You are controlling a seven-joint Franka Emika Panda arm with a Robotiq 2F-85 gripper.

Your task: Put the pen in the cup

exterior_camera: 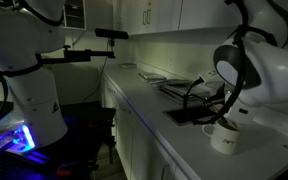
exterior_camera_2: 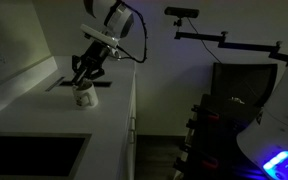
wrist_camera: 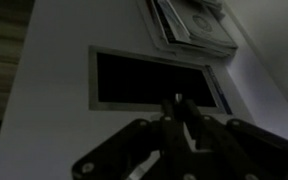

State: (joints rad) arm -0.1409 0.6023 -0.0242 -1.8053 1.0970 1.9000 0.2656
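Note:
The white mug (exterior_camera: 224, 139) stands on the counter near its front edge, and it also shows in the other exterior view (exterior_camera_2: 84, 96). My gripper (exterior_camera: 228, 121) hangs just above the mug in both exterior views (exterior_camera_2: 83, 79). In the wrist view the fingers (wrist_camera: 180, 104) are pressed close together on a thin stick. Only a small tip of the pen (wrist_camera: 177, 97) shows between them, and its colour is lost in the dim light. The mug is hidden in the wrist view.
A dark rectangular opening is set into the white counter (exterior_camera: 184, 150) just behind the mug. A stack of papers or books (wrist_camera: 189, 25) lies farther back. A second dark panel is set into the counter. A wall and cabinets run along the back.

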